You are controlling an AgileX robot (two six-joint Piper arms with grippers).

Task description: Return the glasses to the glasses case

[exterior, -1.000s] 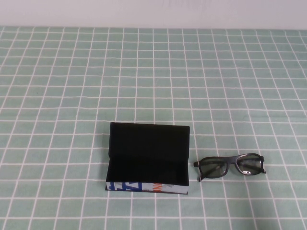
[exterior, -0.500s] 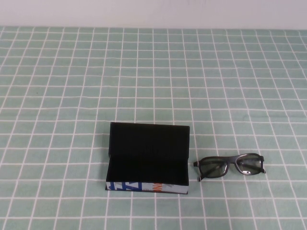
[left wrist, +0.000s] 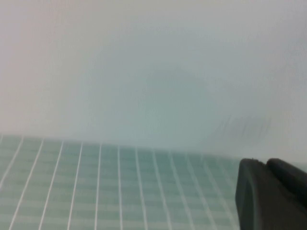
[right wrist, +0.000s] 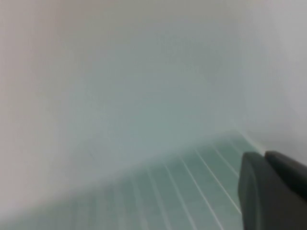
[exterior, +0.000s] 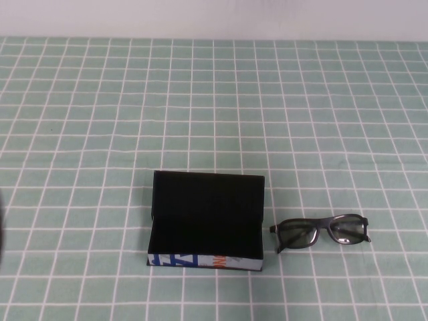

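Note:
The glasses case lies open in the near middle of the table, its lid raised at the back and its black inside empty. Its white front edge carries blue and orange print. The dark-framed glasses lie on the cloth just right of the case, lenses greenish, not touching it. A dark part of my left gripper shows in the left wrist view over the checked cloth, and a dark blur sits at the high view's left edge. A dark part of my right gripper shows in the right wrist view; it is out of the high view.
A green cloth with a white grid covers the table. A pale wall runs along the far edge. Both wrist views face this wall and the far cloth.
A dark blur has come into the high view at its left edge. The glasses and the case have not moved.

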